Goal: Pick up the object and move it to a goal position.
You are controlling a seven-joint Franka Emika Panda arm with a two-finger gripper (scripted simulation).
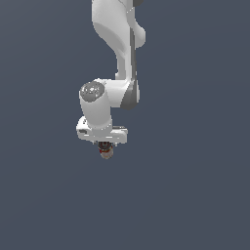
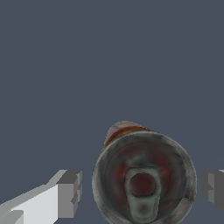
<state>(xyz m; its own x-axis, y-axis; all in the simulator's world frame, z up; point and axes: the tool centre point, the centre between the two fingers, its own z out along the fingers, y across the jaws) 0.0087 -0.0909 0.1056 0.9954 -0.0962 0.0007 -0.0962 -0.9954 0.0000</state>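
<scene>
**Desk:** Can between fingers — yours?

**Arm:** Mine. The can (image 2: 142, 177) stands upright directly beneath my gripper (image 1: 104, 145), top end facing my wrist camera, red band showing on its far side. In the exterior view only a dark top and a reddish stub (image 1: 105, 152) peek out under my hand, against the plain slate floor (image 1: 195, 195).

**Desk:** Clamped on it?

**Arm:** No. My jaws stand apart: one grey pad (image 2: 70, 192) on one side, the other at the frame's edge, each with a sliver of floor between pad and can wall. So I straddle it, released, not gripping.

**Desk:** How do you expect it to handle?

**Arm:** My guess: light, stiff, a thin metal shell with smooth curved sides, so slippery against flat pads. It is nearly as wide as my open jaws, and a push from one pad alone could tip or roll it.

**Desk:** Where would you take hold?

**Arm:** Across the middle of the body, both pads meeting it together, square to its axis, below the rim
</scene>
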